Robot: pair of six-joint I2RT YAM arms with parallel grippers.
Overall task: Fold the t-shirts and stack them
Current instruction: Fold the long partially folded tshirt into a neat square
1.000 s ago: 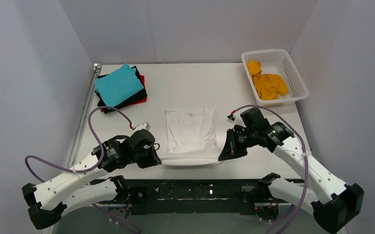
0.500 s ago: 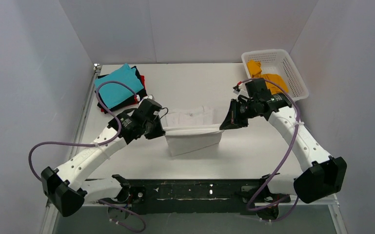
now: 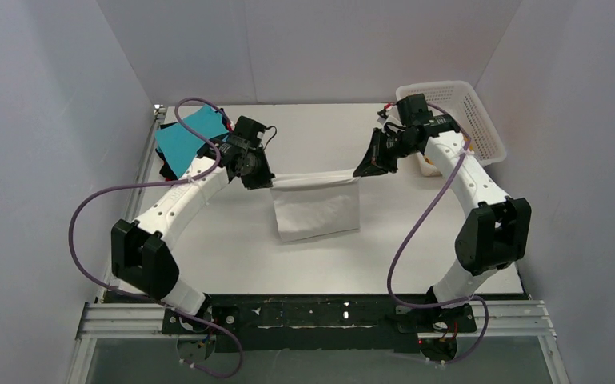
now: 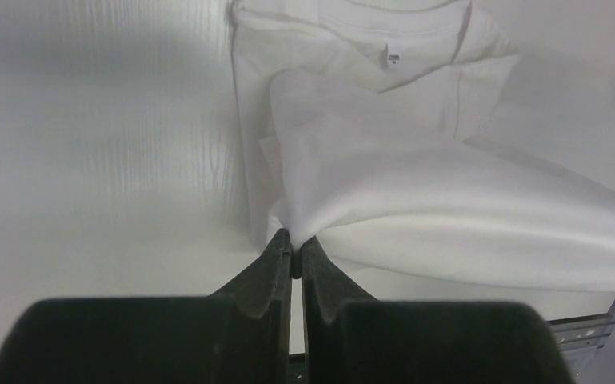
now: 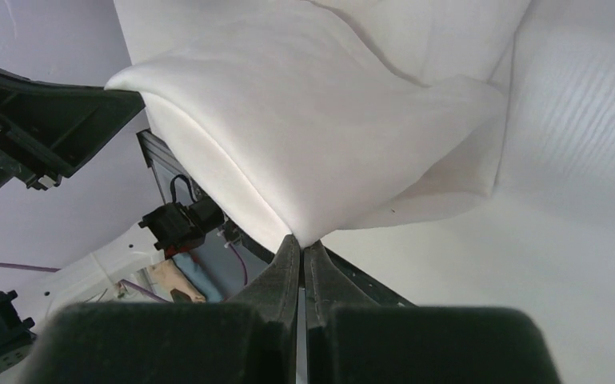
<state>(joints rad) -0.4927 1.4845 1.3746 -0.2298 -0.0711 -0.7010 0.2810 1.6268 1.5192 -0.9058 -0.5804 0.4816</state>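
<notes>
Nearest to me, on the white table (image 3: 232, 256), the white t-shirt (image 3: 317, 213) lies in the middle, folded over. Its far edge is lifted and stretched in a line between my two grippers. The left gripper (image 4: 296, 240) has its jaws pressed together on the left corner of that edge. The right gripper (image 5: 302, 240) pinches the right corner in the same way. In the left wrist view I see the collar flat on the table, beyond the lifted fold, with a small neck tag (image 4: 393, 55); its print is too small to read. Farther, at the far left, a teal t-shirt (image 3: 182, 140) lies partly behind the left arm. At the far right stands the white lattice basket (image 3: 440, 84). The right arm hides most of its inside, so I cannot tell what is in it.
</notes>
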